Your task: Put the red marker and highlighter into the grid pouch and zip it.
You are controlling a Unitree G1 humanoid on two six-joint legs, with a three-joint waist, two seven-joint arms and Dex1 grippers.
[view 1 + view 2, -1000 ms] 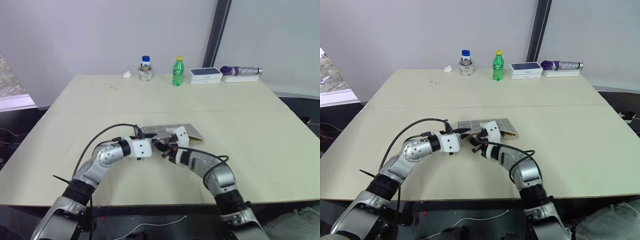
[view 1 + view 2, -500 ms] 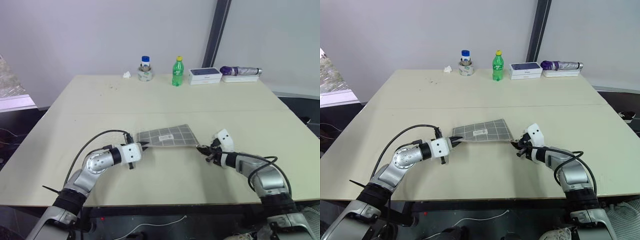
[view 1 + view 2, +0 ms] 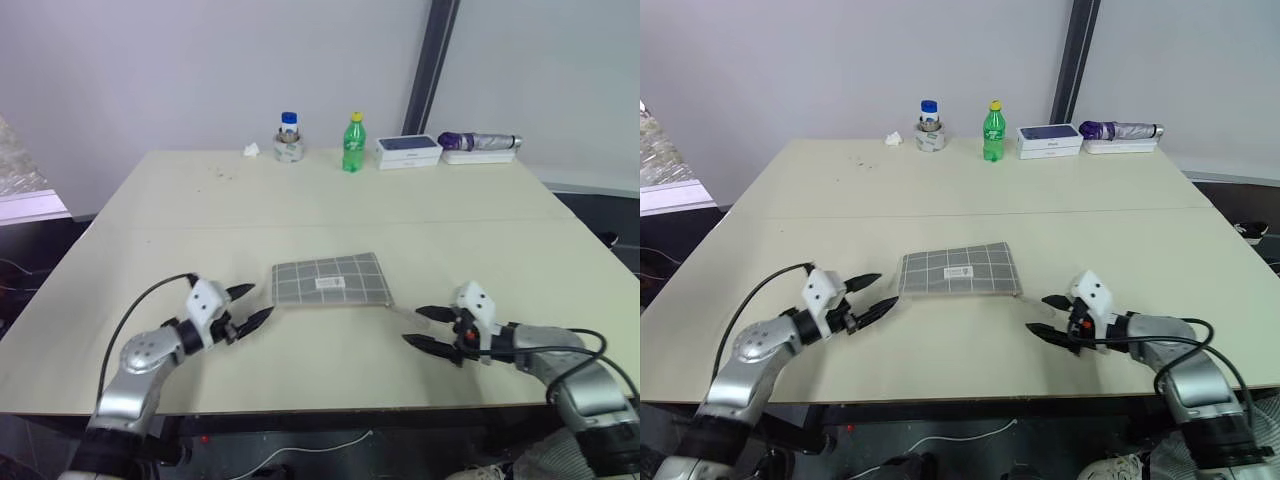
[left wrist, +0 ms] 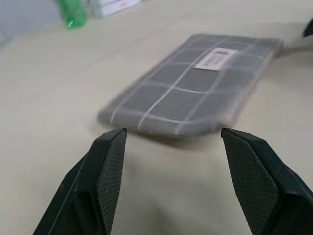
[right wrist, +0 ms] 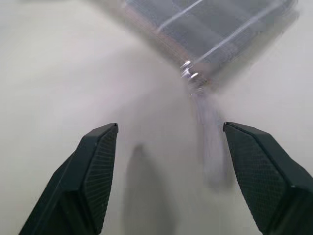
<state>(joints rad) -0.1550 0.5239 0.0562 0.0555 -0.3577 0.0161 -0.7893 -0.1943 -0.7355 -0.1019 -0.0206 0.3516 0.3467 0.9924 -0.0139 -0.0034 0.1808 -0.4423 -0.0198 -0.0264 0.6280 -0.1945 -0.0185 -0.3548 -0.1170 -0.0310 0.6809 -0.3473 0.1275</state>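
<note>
Eye views: the grid pouch (image 3: 331,283) lies flat mid-counter (image 3: 300,200), between the left end effector (image 3: 247,305) and right end effector (image 3: 423,328), both spread open and empty. Wrist views: each end effector's fingers gape before the pouch.

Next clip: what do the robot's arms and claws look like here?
Both arms are silver-grey metal with black bands and a white housing at each wrist. A loose black cable arcs along each forearm. The left claw and right claw each have two tapered black fingers with finely textured inner pads.
</note>
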